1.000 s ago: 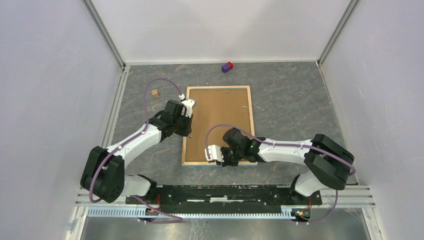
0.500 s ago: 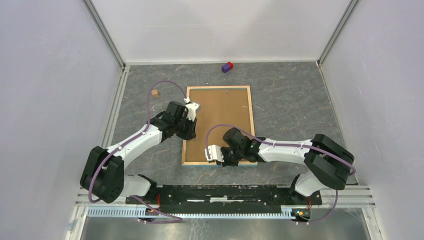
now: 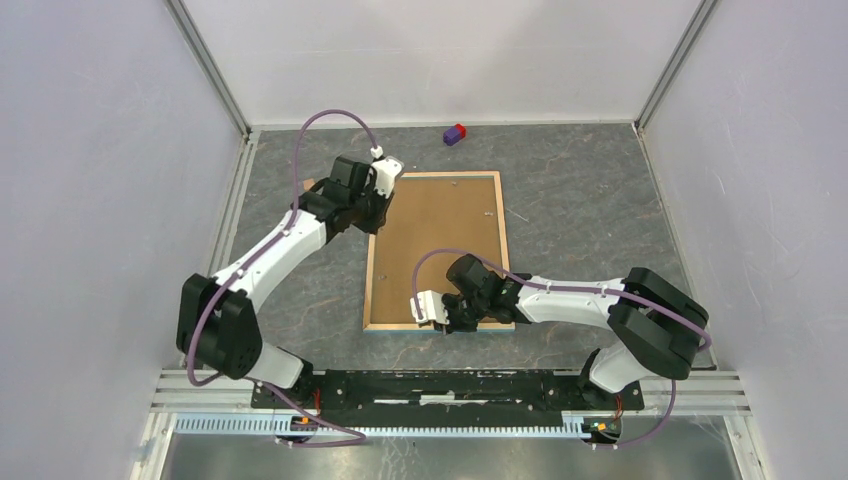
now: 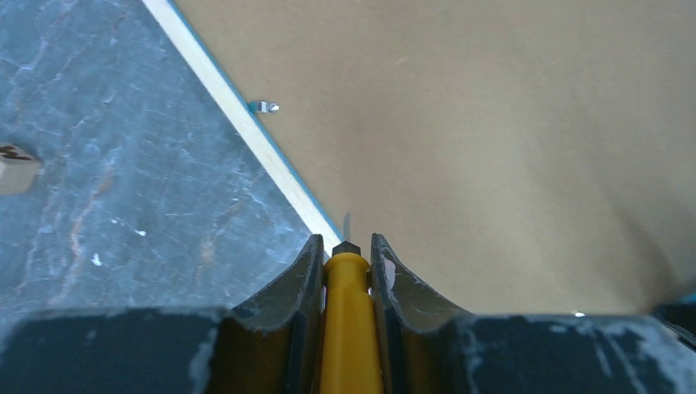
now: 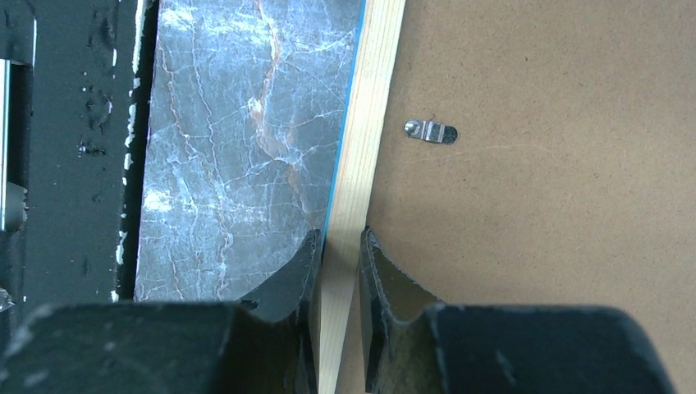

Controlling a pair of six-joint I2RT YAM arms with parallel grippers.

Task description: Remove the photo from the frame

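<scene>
**Frame braced, tool at the rim**

The frame (image 3: 435, 250) lies face down, brown back up, so the photo is hidden underneath. Right gripper (image 5: 338, 242) is clamped across the near wooden rim, apparently to brace it. Left gripper (image 4: 346, 246) is clenched on a yellow-handled tool (image 4: 349, 328), tip at the left rim, short of a metal tab (image 4: 264, 106), likely the next thing to turn.

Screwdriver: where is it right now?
Left wrist view: the yellow screwdriver is clamped in the left tool, its tip just inside the frame's left rim, a metal tab farther along it.
</scene>
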